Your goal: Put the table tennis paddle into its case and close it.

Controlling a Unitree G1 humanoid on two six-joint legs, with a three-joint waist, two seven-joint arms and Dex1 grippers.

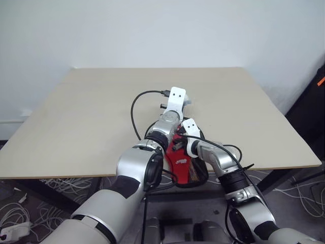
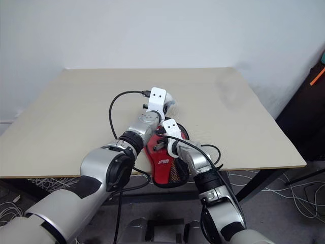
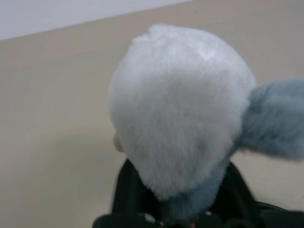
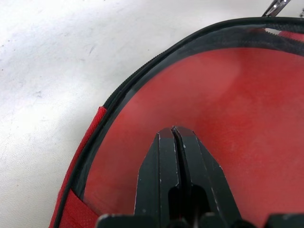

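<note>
At the near edge of the worktop (image 1: 76, 117) the case (image 2: 165, 170) is laid, the table tennis paddle (image 4: 223, 104) seen red through its clear side. The right tool (image 4: 176, 137) is clenched empty, tips pressed on that clear side. How far the left tool is open or shut cannot be told; a grey-white soft ball (image 3: 180, 109) is held between its tips.

The table (image 1: 76, 117) is bare on its whole left side, along the far edge and on the right, so a hand can pass freely there. The crowded place is the near edge in the middle: the case (image 2: 165, 170) lies there, a fluffy grey-white ball (image 3: 180, 109) just beyond it, and black cables (image 1: 134, 109) loop around both arms
</note>
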